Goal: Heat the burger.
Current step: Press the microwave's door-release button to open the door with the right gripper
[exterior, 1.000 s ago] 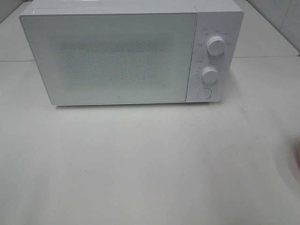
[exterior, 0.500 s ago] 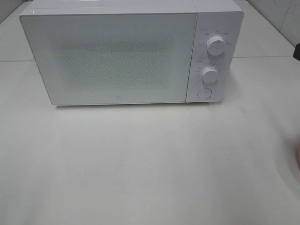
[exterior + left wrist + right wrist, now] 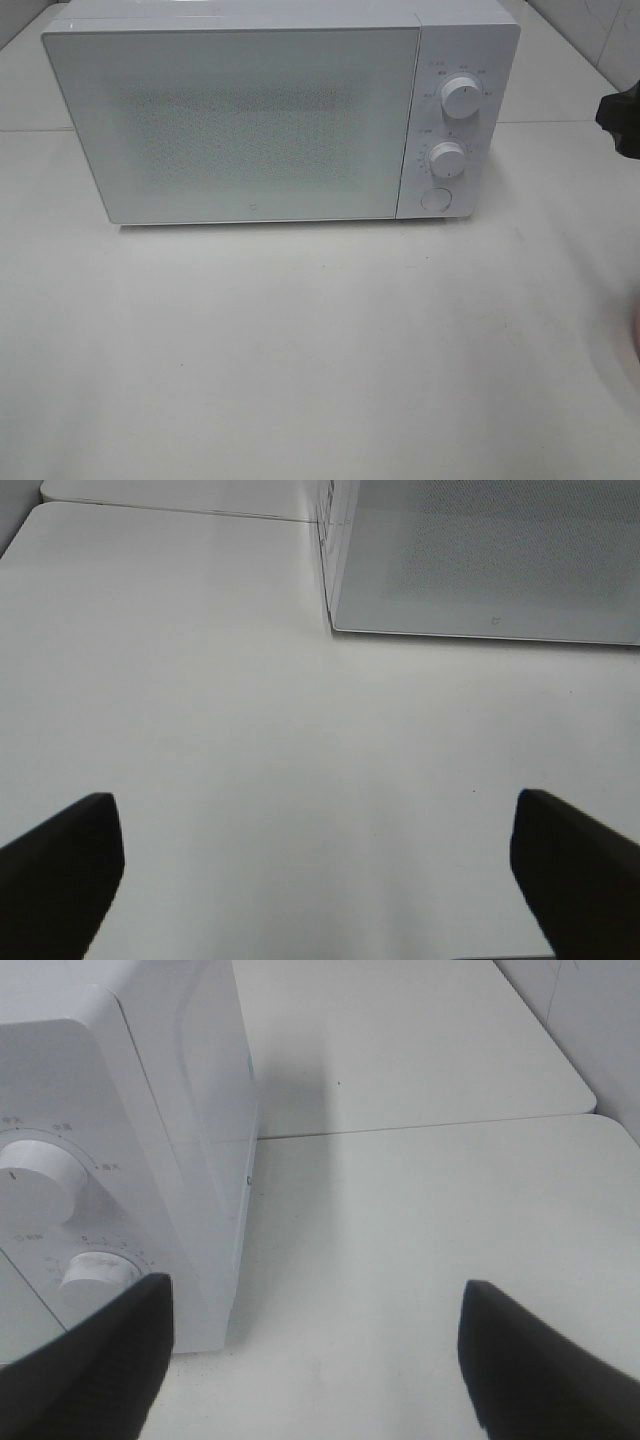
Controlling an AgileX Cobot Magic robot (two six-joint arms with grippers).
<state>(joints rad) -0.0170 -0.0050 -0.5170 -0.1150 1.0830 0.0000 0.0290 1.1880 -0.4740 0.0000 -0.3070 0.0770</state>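
Both end effectors spread wide, nothing held. Left gripper (image 3: pixel 320 885): dark fingers (image 3: pixel 60 875) at opposite edges of its wrist view, only bare table (image 3: pixel 250 740) between them, facing the front left corner of the microwave (image 3: pixel 480 560). Right gripper (image 3: pixel 320 1370): fingers (image 3: pixel 550 1365) likewise far apart, hanging beside the microwave's right side, near the panel (image 3: pixel 130 1210), touching nothing. From the high camera, only a dark bit of the right arm (image 3: pixel 620 122) at the right edge, level with the knobs and well apart from the oven.

Microwave white, standing at the back of the pale table, door (image 3: pixel 240 125) shut, speckled window showing nothing of the inside. On the panel right of the door: top knob (image 3: pixel 460 97), lower knob (image 3: pixel 447 160) under it, round button (image 3: pixel 435 199) lowest.

Burger out of sight in all three views; cannot tell where. Pink sliver (image 3: pixel 636 335) cut off at the right edge of the high view, on the table near the front; too little of it to name.
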